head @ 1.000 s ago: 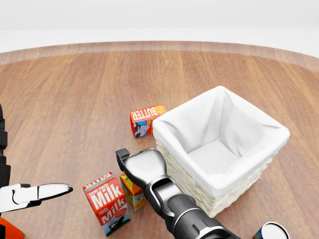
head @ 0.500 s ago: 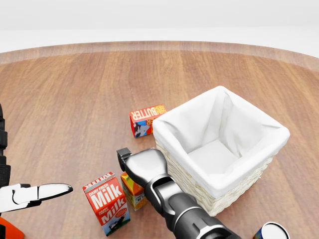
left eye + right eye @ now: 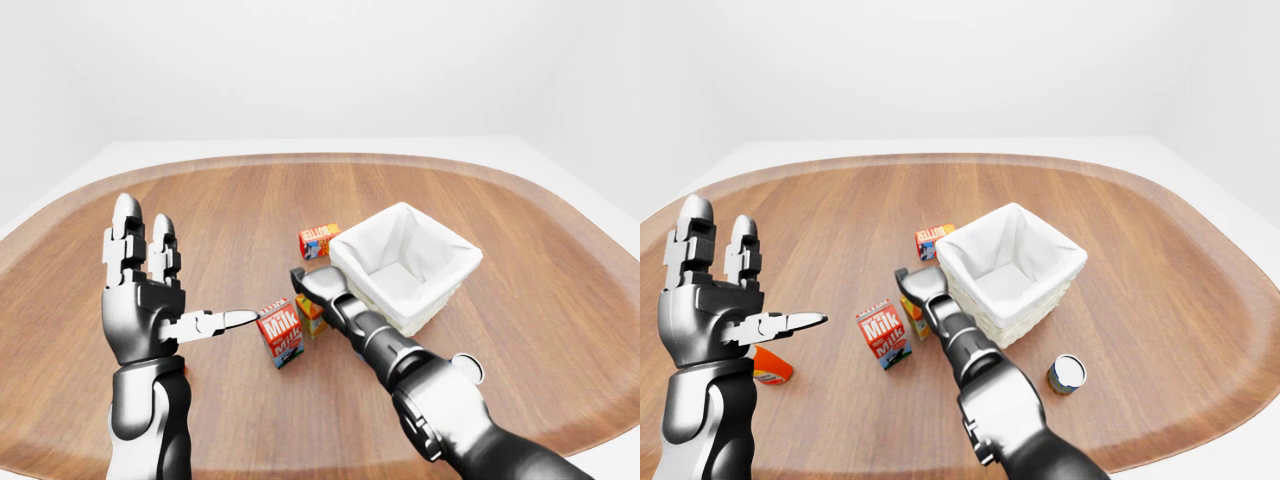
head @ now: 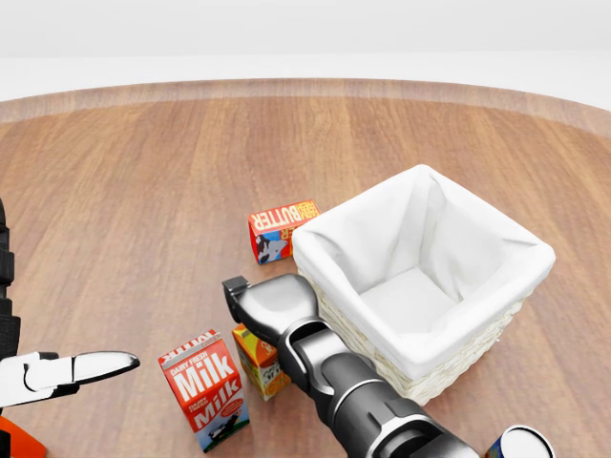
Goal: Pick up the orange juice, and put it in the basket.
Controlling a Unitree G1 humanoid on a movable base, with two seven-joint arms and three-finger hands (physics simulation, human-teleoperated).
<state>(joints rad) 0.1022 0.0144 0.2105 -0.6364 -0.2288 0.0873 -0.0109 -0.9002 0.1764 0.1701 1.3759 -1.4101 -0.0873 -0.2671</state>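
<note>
Right hand (image 4: 272,303): lies over the orange juice, between the milk carton and the basket; fingers are under the palm, so finger spread and contact cannot be determined.
Left hand (image 3: 145,290): raised at the left of the left-eye view, upright fingers spread, one digit pointing toward the milk carton; holds nothing.
Orange juice (image 4: 260,361): small orange carton standing on the table, just beside the basket's near-left wall, upper part hidden by the right hand.
Basket (image 4: 520,248): square wicker body with a white cloth liner, open at the top, interior bare; its near-left corner is close to the right hand.
Milk carton (image 4: 204,387): red and white, upright, just left of the orange juice, a narrow gap between them.
Butter box (image 4: 280,228): lying on its side above the orange juice in the head view, just beside the basket's left corner.
Can (image 3: 1067,374): standing below and right of the basket, apart from it.
Orange object (image 3: 771,366): partly hidden beneath the left hand; type not identifiable.
Table (image 3: 240,200): rounded wood-grain top; wide bare areas at the top, left and right of the eye views.
Room: plain white walls and floor.
</note>
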